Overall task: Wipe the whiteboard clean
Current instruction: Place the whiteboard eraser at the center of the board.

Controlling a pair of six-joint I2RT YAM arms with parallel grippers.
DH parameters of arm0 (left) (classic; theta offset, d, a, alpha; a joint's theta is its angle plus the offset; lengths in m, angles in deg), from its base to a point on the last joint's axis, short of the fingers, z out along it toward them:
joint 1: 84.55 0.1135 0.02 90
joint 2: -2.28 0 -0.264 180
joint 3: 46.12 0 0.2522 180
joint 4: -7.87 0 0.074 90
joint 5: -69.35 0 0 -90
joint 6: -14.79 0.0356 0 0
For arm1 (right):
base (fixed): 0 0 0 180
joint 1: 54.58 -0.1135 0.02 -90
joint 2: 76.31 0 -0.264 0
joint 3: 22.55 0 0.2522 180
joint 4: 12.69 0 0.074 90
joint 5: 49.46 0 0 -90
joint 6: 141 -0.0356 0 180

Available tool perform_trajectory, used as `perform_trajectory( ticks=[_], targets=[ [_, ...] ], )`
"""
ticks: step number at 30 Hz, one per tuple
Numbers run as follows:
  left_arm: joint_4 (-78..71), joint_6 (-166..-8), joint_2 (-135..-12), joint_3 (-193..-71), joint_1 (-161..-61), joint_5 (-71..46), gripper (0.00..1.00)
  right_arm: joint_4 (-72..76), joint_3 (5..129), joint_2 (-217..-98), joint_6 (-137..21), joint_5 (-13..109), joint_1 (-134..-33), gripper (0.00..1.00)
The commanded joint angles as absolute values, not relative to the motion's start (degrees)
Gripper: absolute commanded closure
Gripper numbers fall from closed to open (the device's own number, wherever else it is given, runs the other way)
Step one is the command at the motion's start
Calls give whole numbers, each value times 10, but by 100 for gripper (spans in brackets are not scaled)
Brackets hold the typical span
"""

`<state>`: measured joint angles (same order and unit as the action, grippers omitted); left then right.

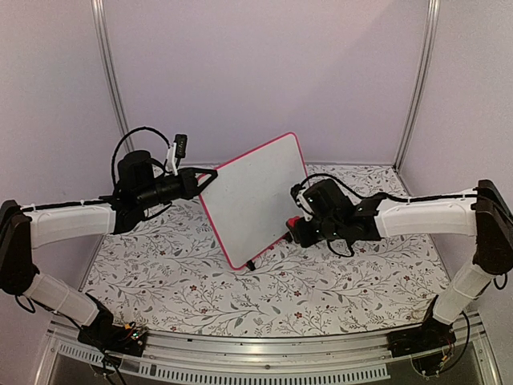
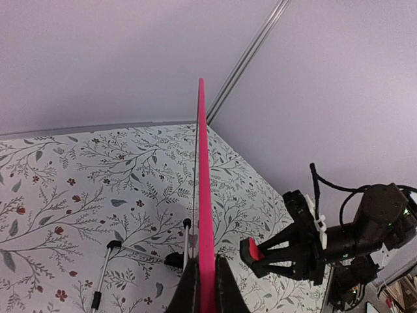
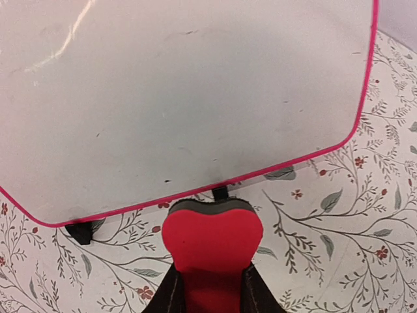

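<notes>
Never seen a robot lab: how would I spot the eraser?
Over the flowered table, find the pink-framed whiteboard held up at a tilt. Facing its white side, the right gripper pinches the eraser: a small red block with a grey face, the only solid red thing there.

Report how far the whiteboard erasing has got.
Done: the whiteboard face looks nearly clean, with no legible writing. In hand: the left gripper pinches its edge, holding it tilted up; the right gripper grips the red eraser, apart from the board near its lower edge. Left: a few faint dark specks to wipe.
</notes>
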<state>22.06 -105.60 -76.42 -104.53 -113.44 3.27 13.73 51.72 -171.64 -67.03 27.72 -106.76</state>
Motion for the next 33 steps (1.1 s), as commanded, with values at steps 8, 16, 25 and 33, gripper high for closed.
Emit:
perform_trajectory(
  ticks=[8, 16, 25, 33],
  targets=[
    [248, -1072, -747, -1061, -1145, 63, 100, 131, 409, -1611, -772, 235, -892, 73],
    [246, -1071, -742, -1061, -1143, 61, 99, 93, 396, -1666, -812, 312, -825, 62],
    [247, -1075, -742, -1062, -1136, 65, 93, 83, 424, -1737, -828, 358, -792, 48],
    [252, -1081, -745, -1061, -1130, 68, 93, 103, 452, -1786, -828, 358, -782, 29]
  ],
)
